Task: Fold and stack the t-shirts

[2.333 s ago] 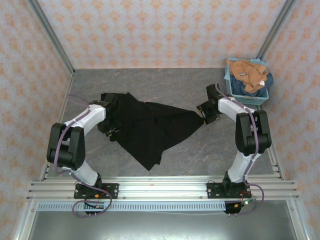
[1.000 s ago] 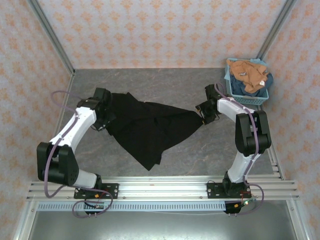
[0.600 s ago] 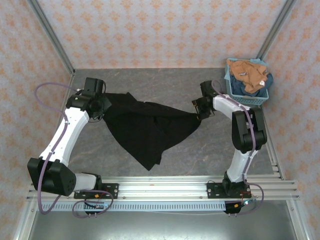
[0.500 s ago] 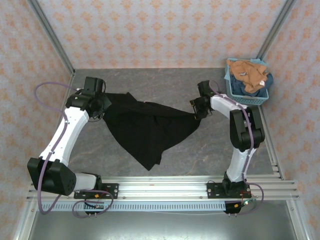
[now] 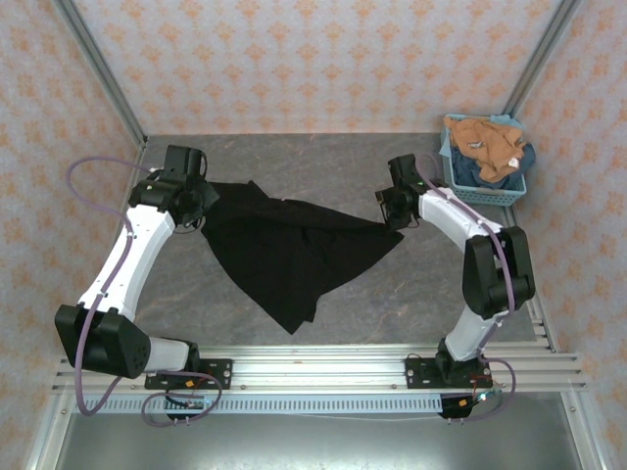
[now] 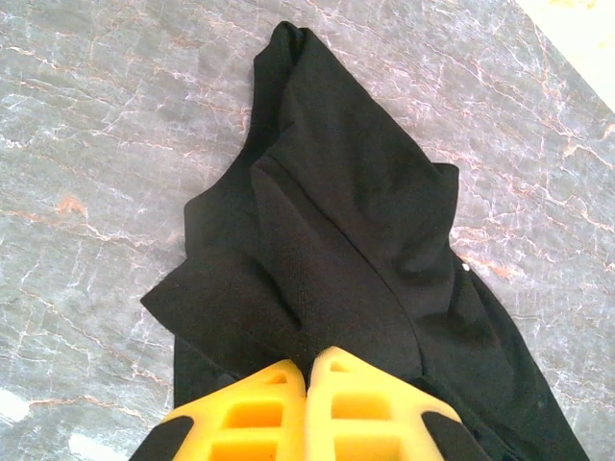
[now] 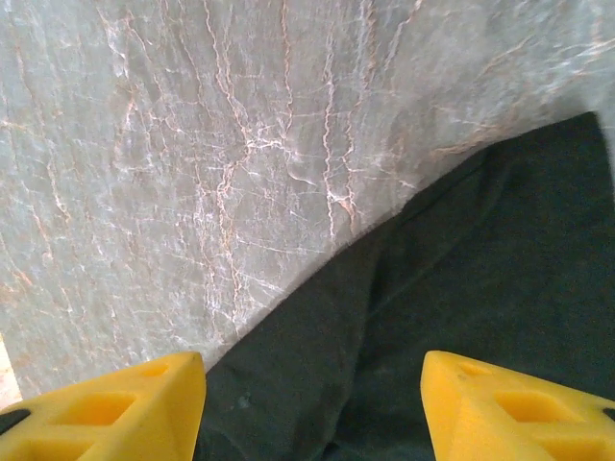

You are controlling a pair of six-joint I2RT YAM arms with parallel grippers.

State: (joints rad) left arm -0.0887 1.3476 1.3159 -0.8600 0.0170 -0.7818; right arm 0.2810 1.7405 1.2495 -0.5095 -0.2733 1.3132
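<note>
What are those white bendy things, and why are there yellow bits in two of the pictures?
Those are two robot arms bolted at a table's edge. The big picture comes from a camera above them. The other two come from little cameras on each wrist, so the yellow bits are the arms' own fingers. A large black cloth t-shirt lies rumpled on the grey marble-look table. The left hand is shut, pinching the shirt's edge. The right hand is open wide over its other corner. At the back right, a light blue plastic mesh basket holds an orange-tan t-shirt and a dark blue one.
</note>
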